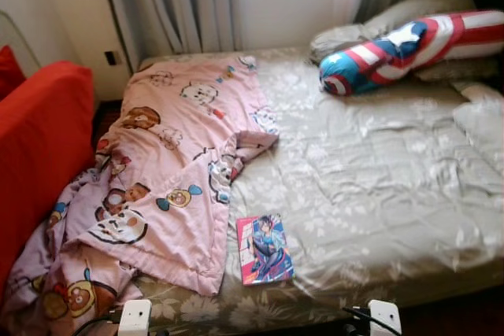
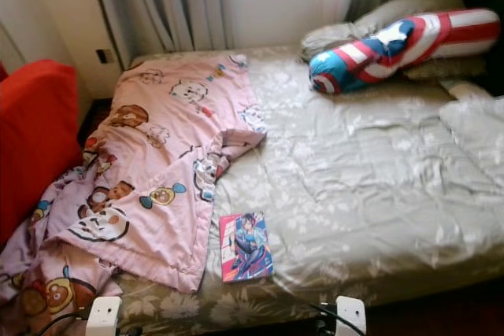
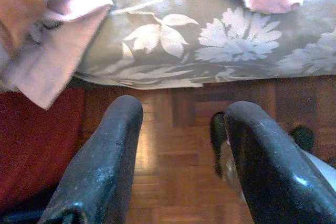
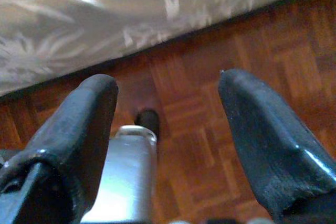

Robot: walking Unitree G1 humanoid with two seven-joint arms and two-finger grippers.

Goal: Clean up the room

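While both grippers [image 3: 181,129] [image 4: 168,114] gape over parquet [image 4: 273,51], glossy book [image 1: 264,249] lies flat; quilt [image 1: 169,171] rumpled.

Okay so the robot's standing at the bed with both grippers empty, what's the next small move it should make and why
Probably raise the right gripper toward the book. It lies loose near the bed's front edge, just beside the rumpled pink blanket, the closest small item. Both the right and left gripper hang open and low over the wooden floor, below the mattress edge.

A bed [image 1: 378,171] in a grey floral cover is carrying a crumpled pink cartoon blanket [image 1: 169,171], a comic book [image 1: 264,249] near its front edge, and a star-striped bolster [image 1: 409,49]
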